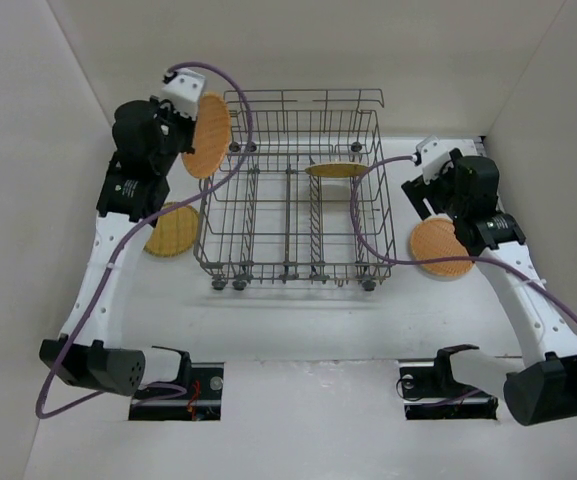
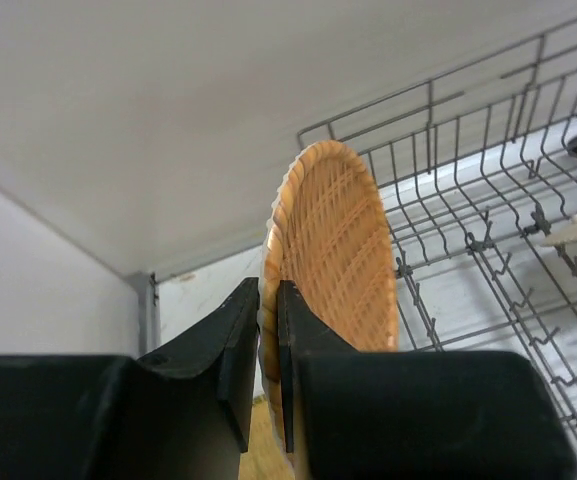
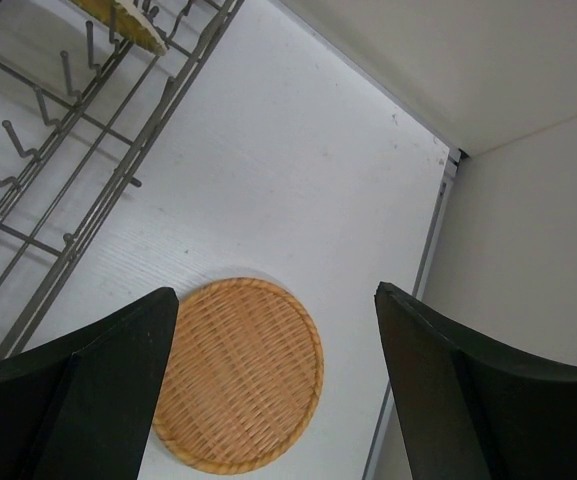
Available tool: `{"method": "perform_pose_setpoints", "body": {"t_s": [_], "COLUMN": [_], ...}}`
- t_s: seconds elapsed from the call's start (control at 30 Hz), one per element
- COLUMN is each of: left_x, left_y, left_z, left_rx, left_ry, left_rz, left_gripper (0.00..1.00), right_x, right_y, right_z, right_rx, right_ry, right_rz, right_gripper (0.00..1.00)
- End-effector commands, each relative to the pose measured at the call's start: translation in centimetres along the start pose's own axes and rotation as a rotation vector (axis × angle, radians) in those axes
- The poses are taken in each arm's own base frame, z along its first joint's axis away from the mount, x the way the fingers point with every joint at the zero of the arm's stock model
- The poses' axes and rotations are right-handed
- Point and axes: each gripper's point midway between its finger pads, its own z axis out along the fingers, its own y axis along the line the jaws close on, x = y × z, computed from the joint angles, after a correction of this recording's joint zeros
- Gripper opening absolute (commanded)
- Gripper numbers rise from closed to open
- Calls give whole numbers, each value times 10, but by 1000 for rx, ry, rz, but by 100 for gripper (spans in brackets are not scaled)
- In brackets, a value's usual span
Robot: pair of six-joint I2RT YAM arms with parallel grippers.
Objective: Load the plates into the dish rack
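- Orange-tan woven stuff first: the held plate (image 2: 333, 250) is pinched by its rim in the left gripper (image 2: 268, 295), with the jaws clamped tight on it. It stands on edge up in the air, just beside the back-left corner of the dish rack (image 2: 488, 240) and outside the wires.
- The racked plate (image 1: 336, 170) sits inside the rack toward the back, right of the middle. From above it's a thin oval, so it's on edge or close to it. Honestly can't tell which tines it's wedged between.
- The left table plate (image 1: 171, 230) lies flat on the table (image 1: 298, 320), just beside the rack's left wall and right next to the left arm.
- The right table plate (image 3: 238, 375) lies flat just off the rack's right side. The right gripper (image 3: 276, 292) hangs above it with its fingers spread wide and nothing between them.
- Purple cables (image 1: 243, 130) loop off both wrists. The left one crosses the rack's back-left corner and the right one droops over its right wall.
- The table is matte white, and plain off-white walls (image 1: 298, 50) box it in on three sides.
- The rack is grey wire and rectangular, with rows of upright tines, little wheels (image 1: 238, 285) along the front and a taller rail at the back.
- The plates are round and shallow, with a fine basket-weave grid and a slightly raised rim.
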Motion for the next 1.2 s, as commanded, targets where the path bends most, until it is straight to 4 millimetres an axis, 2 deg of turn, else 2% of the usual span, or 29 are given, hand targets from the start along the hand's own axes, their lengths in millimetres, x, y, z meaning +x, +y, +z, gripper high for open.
{"method": "perform_pose_setpoints", "body": {"t_s": [0.0,0.13,0.33,0.57,0.7,0.87,1.17], "left_x": [-49,-65,-64,-62,-55,-42,-14], "left_y": [5,-55,-147,-206,-229,-248,-266], "left_z": [-22,-33,-55,-66,-71,-67,-37], "left_rx": [-68,106,395,542,605,671,728], "left_ry": [-95,-135,-170,-224,-256,-283,-342], "left_rz": [225,357,525,635,702,755,877], "left_gripper": [1,1,1,0,0,0,0], "right_x": [-16,-13,-7,8,18,29,37], "right_y": [-11,-11,-13,-19,-24,-33,-39], "right_z": [-10,-18,-26,-34,-35,-36,-41], "right_rx": [38,43,56,93,116,141,161], "right_ry": [-90,-100,-105,-85,-66,-35,-20], "right_rz": [44,42,46,64,120,226,345], "right_gripper": [85,85,85,85,85,86,85]}}
